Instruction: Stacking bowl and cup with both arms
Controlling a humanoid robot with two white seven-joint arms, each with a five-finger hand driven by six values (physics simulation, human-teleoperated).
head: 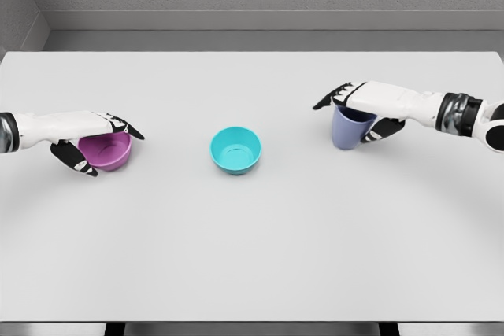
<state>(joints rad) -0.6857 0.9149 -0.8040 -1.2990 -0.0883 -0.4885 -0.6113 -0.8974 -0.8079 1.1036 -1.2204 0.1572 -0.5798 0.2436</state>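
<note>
Purple bowl (109, 151) sits at the far left of the white counter (252, 257), and the left robot hand (96, 143) is open around it: the fingers lie flat across the far part of the rim while the thumb curls down against the outer wall, a pose that looks meant to carry the bowl by its edge without tipping it. The bowl is not yet lifted clear of the counter. Well apart to the right, near the middle of the counter, stands the teal bowl (235, 149), upright, empty and untouched by either arm; lying between the two hands, it reads as the likely base of the stack, which would explain why it is left free while the outer pieces are about to be gripped. Farther right again, the right robot hand (361, 120) is open around the blue-violet cup (351, 127), fingers draped over the top and thumb hooked around the lower side, while the cup still stands upright on the counter under the palm with its mouth largely covered. That top-down hold would suit lowering the cup straight into another vessel. Judged from this layout, neither grasp appears made and nothing is stacked yet; each piece would have to travel inward toward the teal bowl, one after the other so the hands do not meet over it.
</note>
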